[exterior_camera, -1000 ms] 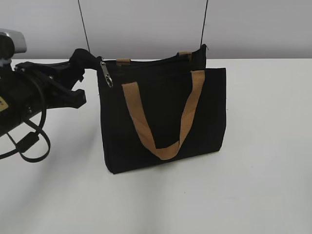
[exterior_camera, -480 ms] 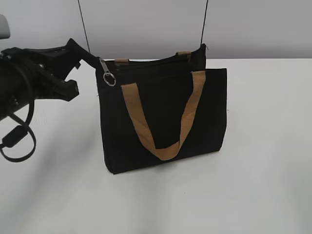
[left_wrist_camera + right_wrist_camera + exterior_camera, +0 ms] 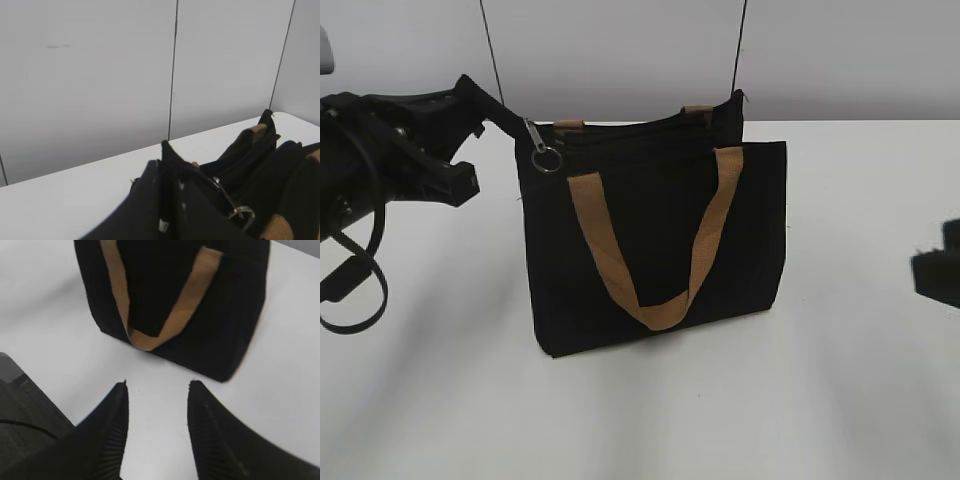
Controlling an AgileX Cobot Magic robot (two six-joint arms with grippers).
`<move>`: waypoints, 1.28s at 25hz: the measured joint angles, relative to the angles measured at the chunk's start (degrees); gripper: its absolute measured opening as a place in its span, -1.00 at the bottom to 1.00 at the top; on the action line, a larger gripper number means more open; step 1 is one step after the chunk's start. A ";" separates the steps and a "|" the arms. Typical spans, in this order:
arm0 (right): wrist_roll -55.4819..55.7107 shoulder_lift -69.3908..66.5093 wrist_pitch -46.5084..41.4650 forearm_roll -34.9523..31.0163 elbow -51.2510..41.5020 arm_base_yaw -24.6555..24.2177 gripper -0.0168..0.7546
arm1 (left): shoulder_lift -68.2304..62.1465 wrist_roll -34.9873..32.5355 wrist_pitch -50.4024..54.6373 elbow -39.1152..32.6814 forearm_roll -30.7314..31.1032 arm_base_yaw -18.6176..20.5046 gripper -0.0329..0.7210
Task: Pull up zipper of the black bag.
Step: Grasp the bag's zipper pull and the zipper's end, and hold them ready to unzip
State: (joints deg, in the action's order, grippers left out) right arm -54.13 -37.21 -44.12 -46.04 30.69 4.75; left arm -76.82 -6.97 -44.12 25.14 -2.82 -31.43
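You have the black bag standing upright on the white table, a little left of the middle of the exterior view. Its long axis runs left to right across that view, with one broad face turned toward the camera. A tan handle hangs down that face in a U-shaped loop, and the short tan ends of the other handle show at the rear top edge.

The zipper runs along the bag's top edge, following the same left-to-right line. Its silver pull tab sits at the bag's upper left corner and hangs down and slightly right, ending in a small metal ring.

Your left gripper reaches in from the left, and its tip is right at that upper left corner beside the pull tab. In the left wrist view the fingers look pressed close together against the bag's black fabric, with the ring just to the right, but you cannot tell for sure whether they clamp the tab or the cloth.

Your right gripper hovers over bare table in front of the bag, well apart from it. Its two ribbed black fingers are spread with nothing between them. In the exterior view it is only a dark blur at the right edge.
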 joint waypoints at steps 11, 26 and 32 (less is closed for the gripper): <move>-20.14 -33.39 3.14 -10.68 17.25 13.31 -0.15 | 0.00 -0.05 0.00 0.00 0.18 0.00 -0.91; -22.24 -62.95 5.09 -11.20 41.91 24.51 -0.15 | 0.00 -0.05 0.00 0.00 0.34 0.00 -0.91; -22.24 -66.99 6.38 -13.35 43.11 24.86 -0.15 | 0.00 -0.05 0.05 0.00 0.45 0.00 -0.91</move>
State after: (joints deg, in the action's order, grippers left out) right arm -76.37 -104.20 -37.73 -59.40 73.80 29.61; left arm -76.82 -7.02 -44.07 25.14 -2.38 -31.43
